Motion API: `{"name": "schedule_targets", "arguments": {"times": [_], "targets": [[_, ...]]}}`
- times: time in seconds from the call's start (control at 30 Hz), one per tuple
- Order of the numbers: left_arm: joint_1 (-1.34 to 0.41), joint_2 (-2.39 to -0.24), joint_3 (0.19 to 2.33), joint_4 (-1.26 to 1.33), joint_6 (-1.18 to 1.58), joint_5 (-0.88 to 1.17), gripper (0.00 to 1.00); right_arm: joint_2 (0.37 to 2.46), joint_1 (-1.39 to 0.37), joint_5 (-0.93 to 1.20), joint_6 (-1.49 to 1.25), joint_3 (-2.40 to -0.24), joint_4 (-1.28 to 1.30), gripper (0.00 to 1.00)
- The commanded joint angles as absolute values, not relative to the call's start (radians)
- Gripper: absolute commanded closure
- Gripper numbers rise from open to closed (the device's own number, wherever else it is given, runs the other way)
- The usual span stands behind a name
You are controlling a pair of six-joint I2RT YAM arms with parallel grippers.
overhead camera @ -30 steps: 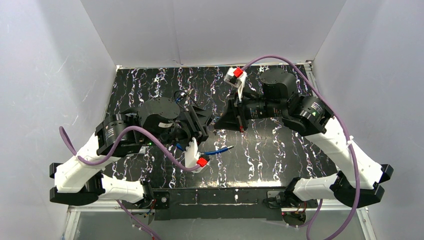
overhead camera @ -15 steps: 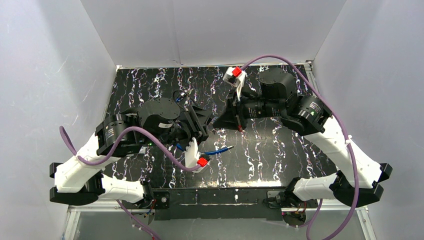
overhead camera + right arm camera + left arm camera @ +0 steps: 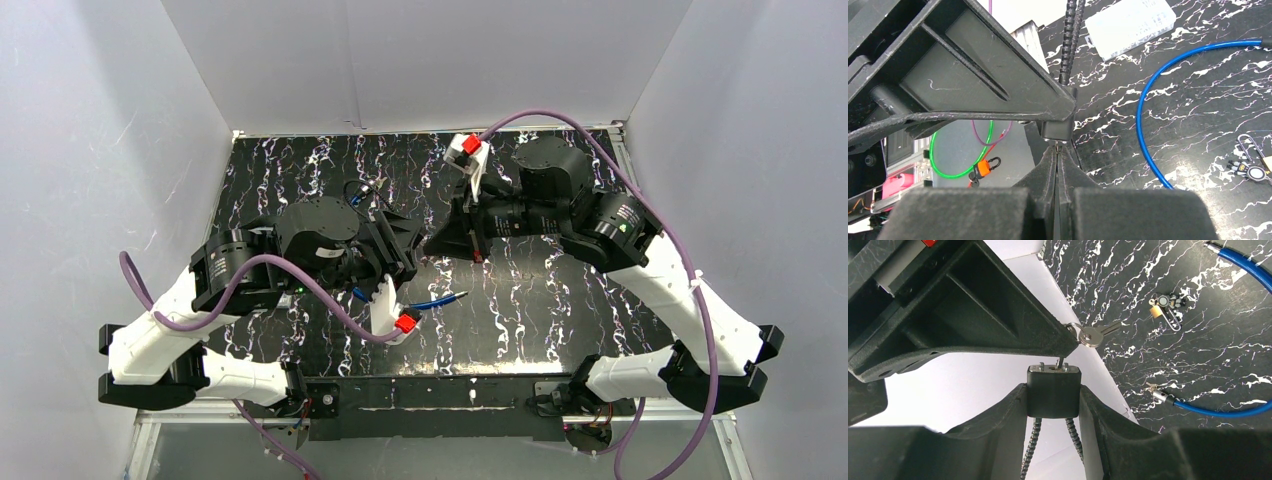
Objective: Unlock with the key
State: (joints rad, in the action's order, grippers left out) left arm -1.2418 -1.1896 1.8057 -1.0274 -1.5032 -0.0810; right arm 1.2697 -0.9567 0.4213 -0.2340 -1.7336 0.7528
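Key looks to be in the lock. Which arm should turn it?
Right. The right fingers pinch the key, whose blade enters the lock. The left fingers clamp the lock body, so left should probably just brace it.

Both arms reach inward from the near edge and meet in the middle, tip to tip. The left arm [image 3: 165, 335] is held high with its wrist rolled over. The left pincer [image 3: 1053, 390] stands partway spread, clamped on the padlock [image 3: 1053, 399]. The right arm [image 3: 690, 300] arcs in from the right, and the right pincer [image 3: 1057, 152] is pinched together on the key [image 3: 1060, 361].
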Motion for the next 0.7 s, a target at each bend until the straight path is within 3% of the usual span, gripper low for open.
{"name": "schedule_targets", "arguments": {"times": [0.0,0.37,0.67], "targets": [[-1.281,-1.191,1.81,-1.028,-1.521,0.0,1.0,1.285,-0.966,0.4,-0.229,-1.763,0.631,0.99],[-1.339,-1.2,1.785,-1.055,-1.599,0.0,1.0,1.267,-0.966,0.382,-0.223,-1.756,0.632,0.99],[-1.374,-1.215,1.766,-0.925,-1.412,0.041,1.0,1.221,-0.966,0.26,-0.249,-1.7,0.515,0.99]]}}
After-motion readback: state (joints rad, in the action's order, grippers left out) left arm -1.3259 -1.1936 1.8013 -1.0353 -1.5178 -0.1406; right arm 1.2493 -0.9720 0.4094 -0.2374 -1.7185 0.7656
